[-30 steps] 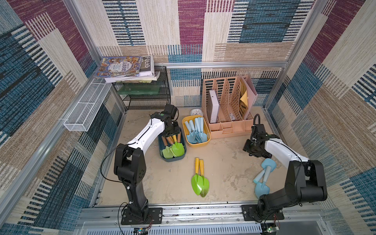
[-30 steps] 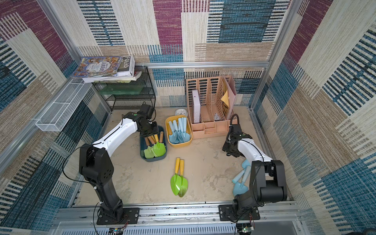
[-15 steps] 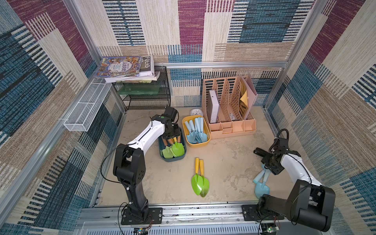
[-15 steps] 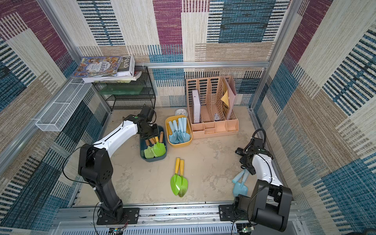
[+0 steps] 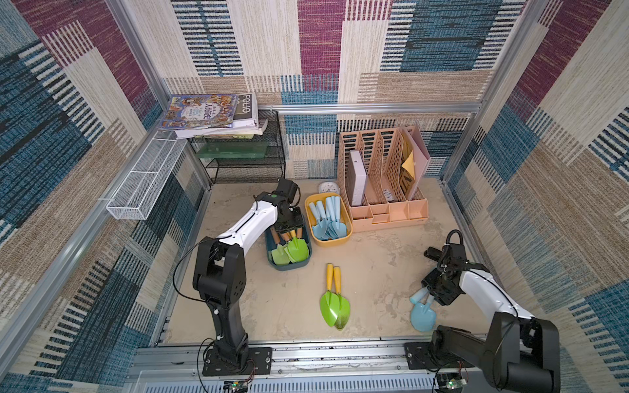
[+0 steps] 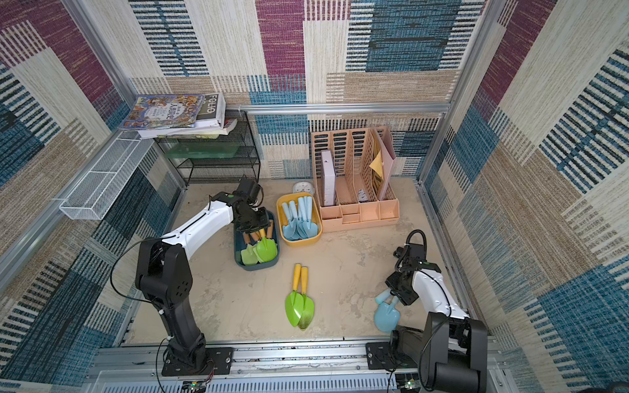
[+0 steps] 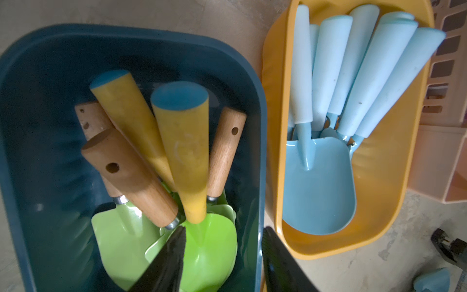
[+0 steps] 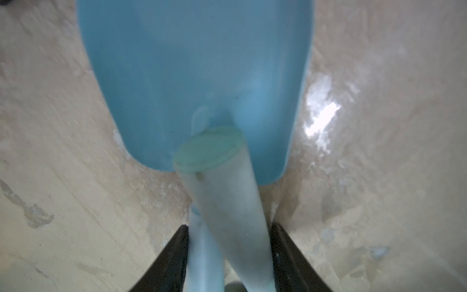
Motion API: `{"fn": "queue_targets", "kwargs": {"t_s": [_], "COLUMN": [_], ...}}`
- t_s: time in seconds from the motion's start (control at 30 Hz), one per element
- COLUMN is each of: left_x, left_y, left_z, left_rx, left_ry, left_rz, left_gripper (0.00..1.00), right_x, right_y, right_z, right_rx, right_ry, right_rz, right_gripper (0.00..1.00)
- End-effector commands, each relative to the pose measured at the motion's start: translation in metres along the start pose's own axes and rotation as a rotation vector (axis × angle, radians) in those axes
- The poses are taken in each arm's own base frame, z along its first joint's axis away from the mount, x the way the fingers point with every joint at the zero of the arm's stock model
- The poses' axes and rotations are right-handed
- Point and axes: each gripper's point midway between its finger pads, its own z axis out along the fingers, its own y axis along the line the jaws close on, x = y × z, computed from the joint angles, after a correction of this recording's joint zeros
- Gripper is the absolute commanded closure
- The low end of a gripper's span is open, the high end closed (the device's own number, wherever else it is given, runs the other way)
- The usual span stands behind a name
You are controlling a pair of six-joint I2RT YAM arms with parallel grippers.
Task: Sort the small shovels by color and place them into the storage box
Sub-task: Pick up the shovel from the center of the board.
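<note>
"FOLIO" on dark bk (image 5: 247, 106) cover

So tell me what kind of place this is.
Probably a staged robot test cell dressed as a study corner: carpet-tile walls in a metal frame, a pink file organiser, and books stacked on a black mesh rack.

White book (image 5: 245, 106) (image 6: 211, 106): "FOLIO" in pale capitals on its dark cover, upper left of the frame in both top views, in the stack on the black mesh shelf (image 5: 238, 166).
Picture book (image 5: 199, 110): cover title in characters, too small to read.
</note>
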Motion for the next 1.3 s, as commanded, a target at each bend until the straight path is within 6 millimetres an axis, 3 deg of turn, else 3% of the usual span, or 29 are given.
{"fn": "queue_targets", "kwargs": {"t_s": [0.0, 0.2, 0.37, 0.57, 0.77, 0.9, 1.0, 1.1, 1.27], "left_x": [0.001, 0.006, 0.011, 0.016, 0.02, 0.022, 0.023, 0.024, 0.026], "left_y": [-0.001, 0.004, 0.007, 0.011, 0.014, 0.016, 0.018, 0.02, 0.023], "left_z": [0.0, -0.003, -0.004, -0.005, -0.008, -0.01, -0.013, -0.014, -0.019], "left_rx": [0.011, 0.0, -0.004, -0.011, -0.009, -0.016, -0.022, -0.028, -0.041], "left_ry": [0.003, 0.002, 0.004, 0.007, 0.005, 0.001, -0.001, 0.0, -0.005], "left_rz": [0.002, 0.009, 0.008, 0.002, -0.01, -0.013, -0.011, -0.007, 0.004], "left_gripper": [0.49, 0.49, 0.49, 0.49, 0.49, 0.49, 0.49, 0.49, 0.49], "right_x": [0.008, 0.015, 0.014, 0.022, 0.031, 0.028, 0.026, 0.021, 0.011], "right_y": [0.024, 0.064, 0.107, 0.163, 0.182, 0.196, 0.217, 0.251, 0.324], "right_z": [0.008, 0.012, 0.009, 0.008, 0.009, -0.006, -0.025, -0.048, -0.087], "right_rx": [-0.077, -0.15, -0.226, -0.197, -0.081, -0.059, -0.098, -0.168, -0.326], "right_ry": [0.035, 0.06, 0.057, 0.057, 0.037, -0.009, -0.044, -0.081, -0.147], "right_rz": [0.021, -0.018, -0.063, -0.323, -0.539, -0.647, -0.716, -0.774, -0.854], "right_gripper": [0.5, 0.66, 0.69, 0.71, 0.71, 0.72, 0.72, 0.73, 0.73]}}
